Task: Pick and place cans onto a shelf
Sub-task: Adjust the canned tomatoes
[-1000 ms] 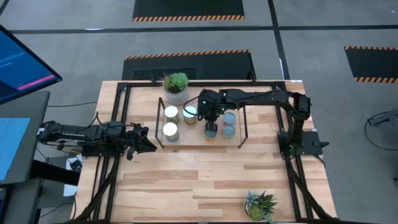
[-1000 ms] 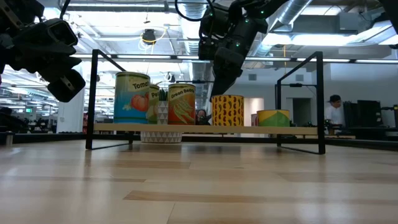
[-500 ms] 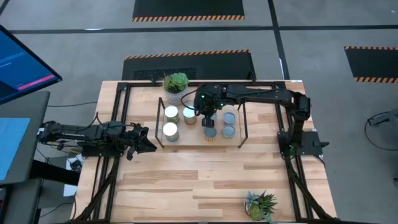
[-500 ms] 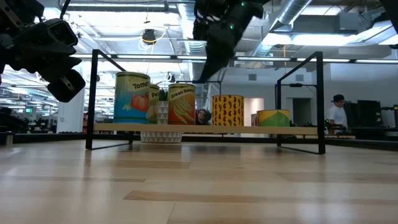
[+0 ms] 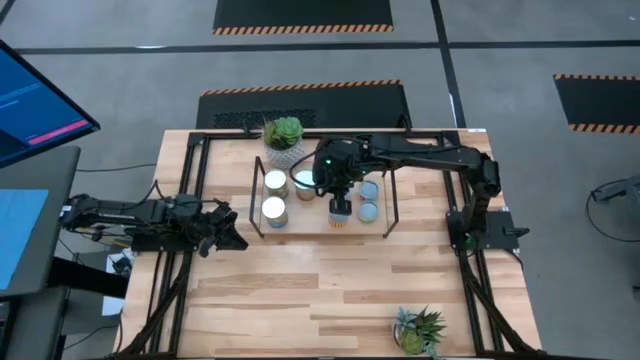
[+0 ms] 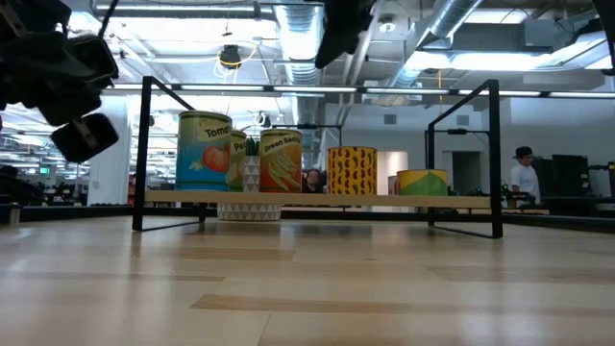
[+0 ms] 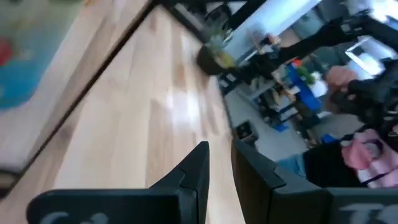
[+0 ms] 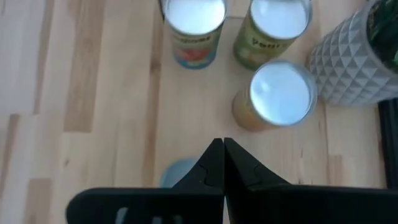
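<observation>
While empty, right gripper (image 8: 222, 163) hovers above cans (image 8: 281, 94).

I have lifted my right gripper (image 8: 222, 163), fingers together, clear of the yellow can (image 6: 352, 171) and higher above the shelf (image 6: 317, 200). My left gripper (image 5: 226, 238) has shifted slightly left in the low view.

I see the shelf (image 6: 317, 200), a low light-wood board with thin black wire frames at both short ends. All the cans I can make out stand upright on it. From table height: a tomato can (image 6: 204, 151), a green-labelled can (image 6: 281, 160), a yellow, black-patterned can (image 6: 352, 170) and a shorter can (image 6: 422, 181). From above I count pale round tops, including one (image 5: 273, 209) at the front left.
</observation>
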